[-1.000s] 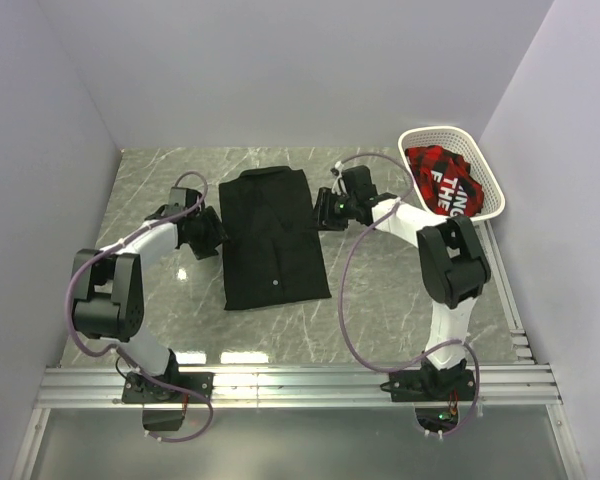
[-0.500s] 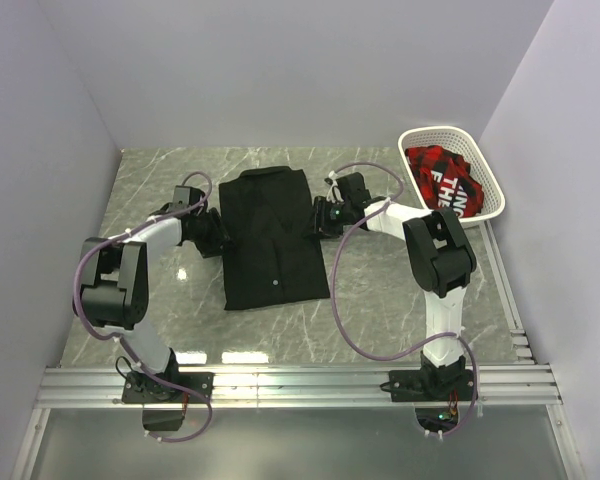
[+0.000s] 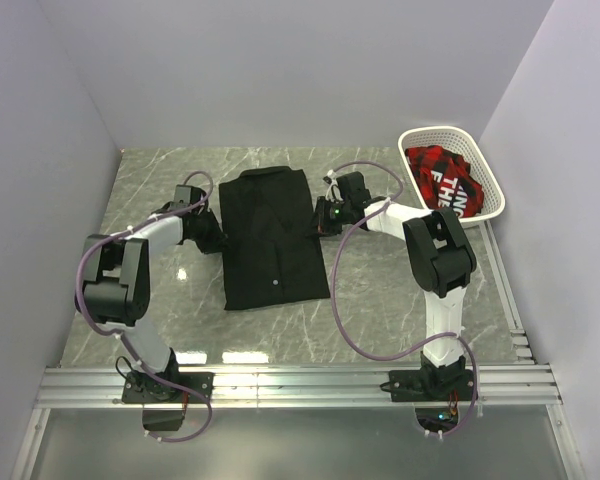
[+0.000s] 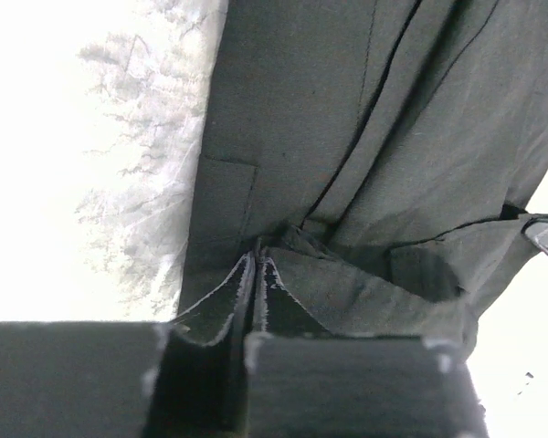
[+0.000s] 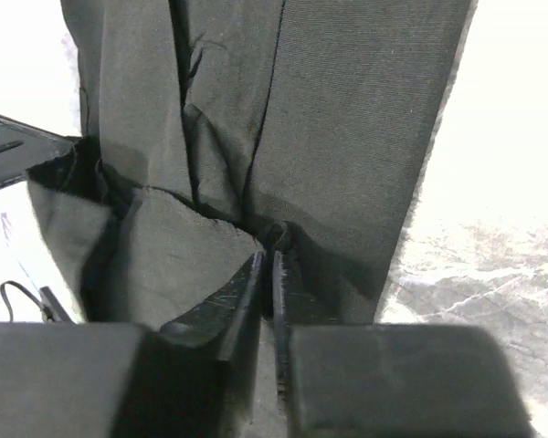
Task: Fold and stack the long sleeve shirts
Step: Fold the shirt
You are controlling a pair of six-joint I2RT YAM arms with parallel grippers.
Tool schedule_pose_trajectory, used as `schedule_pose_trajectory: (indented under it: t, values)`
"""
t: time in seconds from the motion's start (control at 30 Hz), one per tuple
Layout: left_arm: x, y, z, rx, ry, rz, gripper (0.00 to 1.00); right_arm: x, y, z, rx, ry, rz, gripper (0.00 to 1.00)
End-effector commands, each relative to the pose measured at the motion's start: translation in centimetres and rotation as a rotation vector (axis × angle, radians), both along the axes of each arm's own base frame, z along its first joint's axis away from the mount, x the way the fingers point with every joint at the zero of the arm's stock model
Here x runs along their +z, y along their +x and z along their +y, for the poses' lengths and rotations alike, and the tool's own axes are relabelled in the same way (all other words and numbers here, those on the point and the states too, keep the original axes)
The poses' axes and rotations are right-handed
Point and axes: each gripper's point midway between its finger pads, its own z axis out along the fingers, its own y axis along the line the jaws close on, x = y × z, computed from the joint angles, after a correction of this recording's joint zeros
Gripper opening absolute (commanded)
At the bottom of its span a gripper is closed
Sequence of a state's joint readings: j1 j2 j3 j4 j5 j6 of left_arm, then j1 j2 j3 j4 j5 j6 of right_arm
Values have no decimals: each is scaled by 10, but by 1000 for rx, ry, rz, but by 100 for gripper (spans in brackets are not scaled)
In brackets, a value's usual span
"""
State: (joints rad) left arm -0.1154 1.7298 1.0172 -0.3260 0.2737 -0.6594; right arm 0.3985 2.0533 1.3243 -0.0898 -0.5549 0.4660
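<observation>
A black long sleeve shirt (image 3: 272,232) lies partly folded into a tall rectangle on the marble table, collar at the far end. My left gripper (image 3: 220,238) is at its left edge, and in the left wrist view the left gripper (image 4: 258,255) is shut on a pinch of the black fabric (image 4: 365,137). My right gripper (image 3: 317,218) is at the shirt's right edge, about level with the left one. In the right wrist view the right gripper (image 5: 267,260) is shut on a fold of the shirt (image 5: 347,109).
A white basket (image 3: 453,172) at the far right holds a red and black garment (image 3: 442,180) with white letters. Grey walls close in the table on three sides. An aluminium rail (image 3: 300,385) runs along the near edge by the arm bases.
Both grippers moved inward to the shirt's side edges and closed on the fabric. The shirt itself has not visibly shifted.
</observation>
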Motion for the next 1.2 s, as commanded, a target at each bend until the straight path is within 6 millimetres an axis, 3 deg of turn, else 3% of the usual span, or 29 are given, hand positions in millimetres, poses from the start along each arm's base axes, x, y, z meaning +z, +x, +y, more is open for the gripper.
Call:
schedule_pose_trajectory:
  t: [0.0,0.03,0.07,0.27,0.5,0.57,0.6,0.67,0.83,0.9,0.97,1.0,1.03,1.1,1.17]
  values:
    - [18,19,-1,-26,11,-69,1,25,18,3,15,20,-92,10]
    - [20,20,2,-24,25,-75,0,28,19,2,12,15,-101,1]
    - [23,22,4,-22,42,-83,1,29,18,0,12,9,-98,0]
    - [40,27,24,41,137,-140,1,35,21,-6,-1,-5,-120,0]
    - [25,23,31,84,167,-95,4,32,24,-8,-14,-12,-109,2]
    - [24,26,30,86,161,-90,8,33,24,-7,-11,-7,-110,6]
    - [27,28,29,86,158,-100,10,37,26,-7,-17,-6,-120,14]
    - [37,35,29,95,156,-127,23,42,27,-9,-24,-12,-125,22]
    - [73,43,29,111,153,-206,57,78,29,-15,-64,-17,-183,50]
    - [91,41,27,114,151,-241,72,97,23,-17,-74,2,-205,59]
    - [110,33,20,110,139,-278,78,107,11,-14,-56,41,-198,59]
    - [112,27,20,113,148,-275,81,121,4,-12,-44,70,-217,61]
    - [115,22,17,114,145,-280,81,127,0,-9,-30,100,-232,61]
    - [117,1,7,96,133,-288,79,130,-30,5,53,176,-188,62]
    - [104,-24,-4,81,100,-256,74,127,-56,18,136,236,-139,65]
